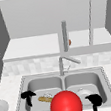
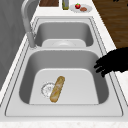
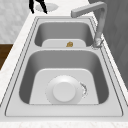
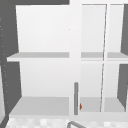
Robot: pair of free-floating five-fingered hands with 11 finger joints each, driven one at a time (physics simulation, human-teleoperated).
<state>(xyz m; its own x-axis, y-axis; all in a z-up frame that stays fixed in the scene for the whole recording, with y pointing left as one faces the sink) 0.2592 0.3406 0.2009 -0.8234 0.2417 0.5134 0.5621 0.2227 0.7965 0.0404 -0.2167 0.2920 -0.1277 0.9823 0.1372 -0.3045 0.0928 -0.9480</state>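
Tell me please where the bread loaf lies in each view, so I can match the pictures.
Front view: bread loaf on the floor of the left basin, beside the left hand, partly behind the red ball.
Left side view: in the near basin, over the drain.
Right side view: in the far basin, just its end.
Shared landmark: the faucet.

Double sink — baguette left basin, plate right.

White plate in near sink basin
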